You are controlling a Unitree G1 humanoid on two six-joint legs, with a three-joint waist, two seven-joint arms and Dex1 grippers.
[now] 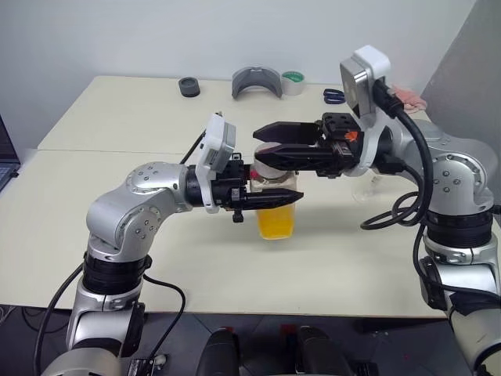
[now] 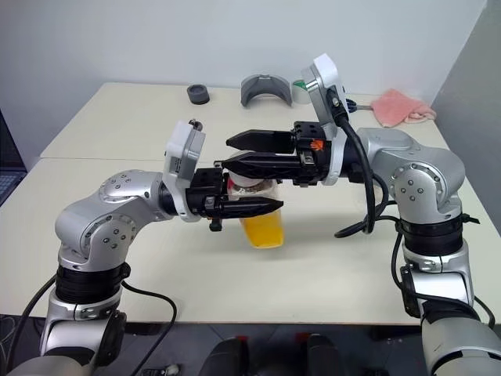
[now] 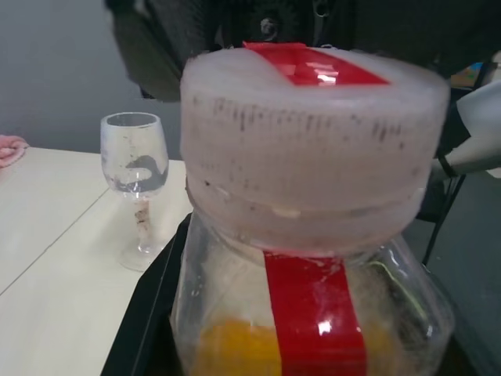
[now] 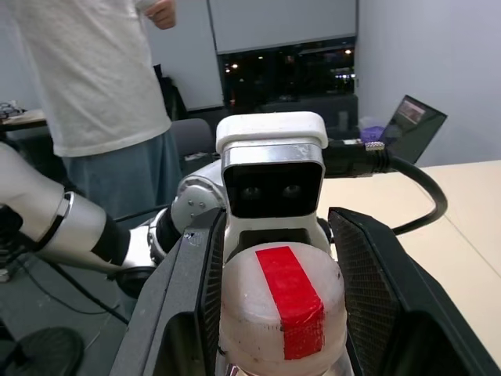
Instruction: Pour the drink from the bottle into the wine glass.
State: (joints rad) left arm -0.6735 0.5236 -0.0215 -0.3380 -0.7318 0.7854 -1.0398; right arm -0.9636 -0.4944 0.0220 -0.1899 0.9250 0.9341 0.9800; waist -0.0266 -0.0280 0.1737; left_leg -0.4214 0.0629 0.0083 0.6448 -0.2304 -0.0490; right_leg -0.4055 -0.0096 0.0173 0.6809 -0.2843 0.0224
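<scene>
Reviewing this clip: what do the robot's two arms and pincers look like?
Both arms have silver-grey metal housings with black joint bands and loose black cables. Each wrist carries a white boxy camera module. The left pincer and right pincer have two long black tapered fingers; the right has a small orange mark at its base.

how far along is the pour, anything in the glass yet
Done: the left gripper is shut on the small clear plastic bottle of orange drink.

In hand: the right gripper straddles its whitish cap with the red strip, jaws apart.

Left: uncapping and pouring; the clear stemmed wine glass looks empty.
</scene>
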